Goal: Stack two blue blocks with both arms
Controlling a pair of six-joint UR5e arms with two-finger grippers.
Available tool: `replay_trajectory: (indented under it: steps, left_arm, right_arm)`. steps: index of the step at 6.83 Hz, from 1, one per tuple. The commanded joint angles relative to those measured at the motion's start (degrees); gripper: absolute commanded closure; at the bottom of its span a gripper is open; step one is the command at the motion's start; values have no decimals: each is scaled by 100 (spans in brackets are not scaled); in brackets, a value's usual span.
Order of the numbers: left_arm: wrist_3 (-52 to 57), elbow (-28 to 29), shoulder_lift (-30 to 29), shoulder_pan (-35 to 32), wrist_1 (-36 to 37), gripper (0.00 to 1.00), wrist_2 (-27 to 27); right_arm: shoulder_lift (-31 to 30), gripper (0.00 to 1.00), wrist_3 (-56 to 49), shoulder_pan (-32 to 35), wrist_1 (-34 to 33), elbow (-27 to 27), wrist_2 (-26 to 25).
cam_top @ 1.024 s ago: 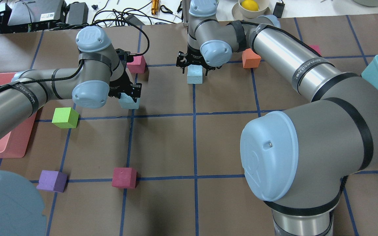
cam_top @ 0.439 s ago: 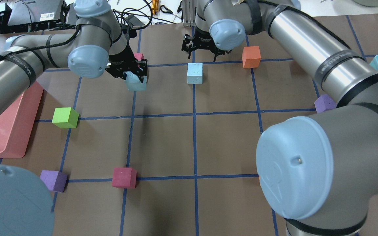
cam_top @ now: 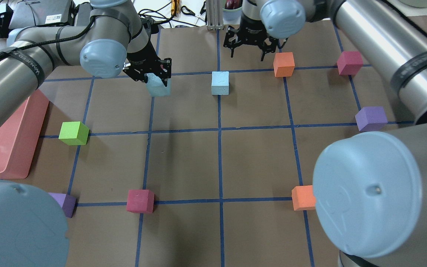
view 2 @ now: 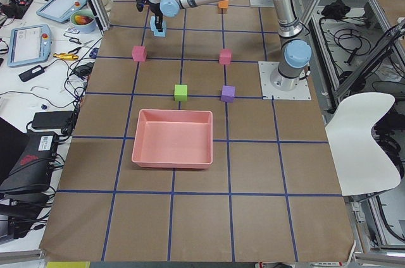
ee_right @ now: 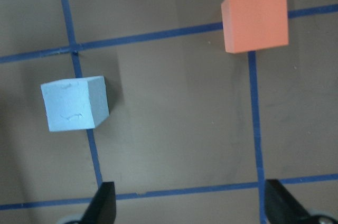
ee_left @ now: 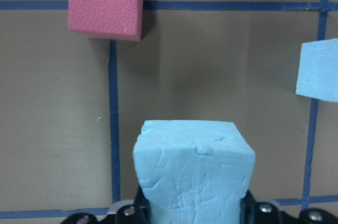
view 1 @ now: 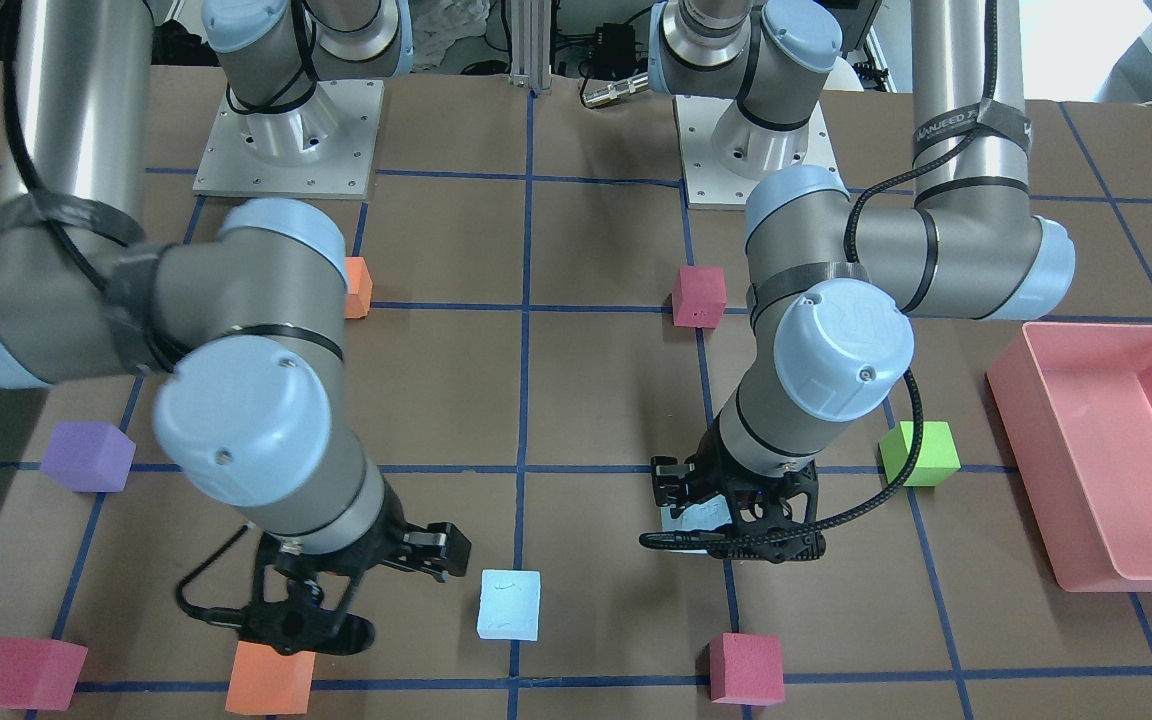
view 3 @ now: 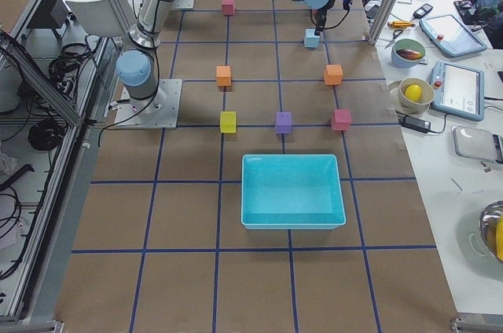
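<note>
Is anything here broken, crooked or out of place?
Only minor wear: the blue block held in the left gripper has fine cracks across its foam faces. The other blue block sits upright on the table, faintly scratched. Nothing else stands out.

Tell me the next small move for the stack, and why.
Probably shift the left gripper sideways until its held blue block is above the free blue block. The left gripper grips one block, the other stands alone on the table, and the open right gripper is clear of it.
</note>
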Motion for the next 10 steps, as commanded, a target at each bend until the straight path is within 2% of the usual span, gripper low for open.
replay_trajectory:
  steps: [1, 2, 3, 5, 10]
  left_arm:
    - [-521, 906, -676, -470, -50, 100, 90]
    - [-750, 1301, -957, -611, -50, 100, 29]
    - [-1005, 1671, -1204, -743, -163, 100, 19]
    - [-1200, 1850, -1513, -910, -173, 100, 11]
    - [-1122, 1815, -1531, -999, -322, 100, 81]
  right_arm:
    - [-1211, 0, -237, -239, 234, 1231, -205]
    - [-1879, 0, -246, -283, 260, 1873, -390]
    - [-2364, 0, -142, -318, 190, 2228, -409]
    - [-2518, 0, -167, -301, 189, 2293, -392]
    - [-2781, 0, -660, -345, 268, 2302, -400]
